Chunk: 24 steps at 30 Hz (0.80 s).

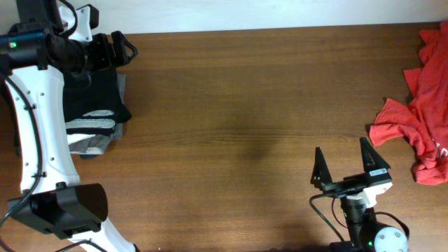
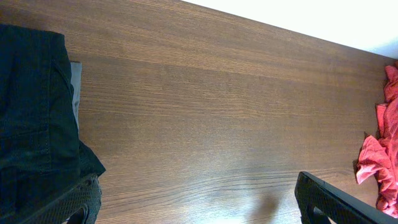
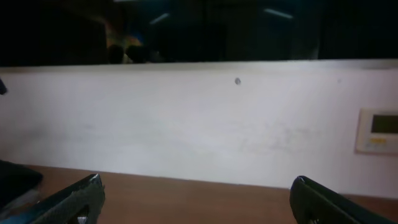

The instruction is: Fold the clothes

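The clothes lie in two places. A folded stack sits at the table's left: a black garment (image 1: 94, 94) on top, a piece with a white stripe (image 1: 89, 126) below it. A crumpled red-orange garment (image 1: 420, 122) lies at the right edge. My left gripper (image 1: 127, 49) hovers open over the stack's far corner, holding nothing. In the left wrist view the black garment (image 2: 31, 124) fills the left side, the red one (image 2: 382, 155) shows far right, and the gripper (image 2: 199, 211) spans bare wood. My right gripper (image 1: 343, 159) stands open and empty at the front, left of the red garment.
The brown wooden table (image 1: 245, 105) stretches between the stack and the red garment. The right wrist view looks level across the table (image 3: 186, 193) at a white wall (image 3: 199, 118) with a small panel (image 3: 376, 130). The left arm's white links (image 1: 38, 133) run along the left edge.
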Each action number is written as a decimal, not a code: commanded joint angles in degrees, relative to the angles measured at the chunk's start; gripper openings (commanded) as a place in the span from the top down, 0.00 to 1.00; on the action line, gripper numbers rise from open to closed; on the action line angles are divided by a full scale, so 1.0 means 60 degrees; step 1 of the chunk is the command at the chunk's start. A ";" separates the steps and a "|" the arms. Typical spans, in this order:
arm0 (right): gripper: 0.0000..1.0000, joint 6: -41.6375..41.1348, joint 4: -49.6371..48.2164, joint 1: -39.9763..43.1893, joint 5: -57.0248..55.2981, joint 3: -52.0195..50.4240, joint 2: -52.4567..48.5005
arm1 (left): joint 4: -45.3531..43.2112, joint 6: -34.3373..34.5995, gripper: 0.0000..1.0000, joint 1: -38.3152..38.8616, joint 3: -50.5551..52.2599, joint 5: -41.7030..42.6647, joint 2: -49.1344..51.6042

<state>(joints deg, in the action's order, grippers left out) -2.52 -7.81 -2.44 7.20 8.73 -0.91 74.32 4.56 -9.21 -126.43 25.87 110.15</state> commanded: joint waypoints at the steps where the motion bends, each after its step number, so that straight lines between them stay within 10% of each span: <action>1: 0.01 0.0051 -0.0022 0.0044 -0.0317 -0.0328 0.0117 | -0.0015 -0.0015 0.01 0.0011 -0.0007 -0.0040 0.0022; 24: 0.01 0.0051 0.1450 0.0040 -0.0313 -0.1402 0.0117 | -0.0015 -0.0015 0.01 0.0011 -0.0007 -0.0040 0.0022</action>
<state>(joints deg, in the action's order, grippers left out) -2.55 -0.05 -2.44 5.15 0.58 -0.89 74.32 4.56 -9.21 -126.43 25.87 110.15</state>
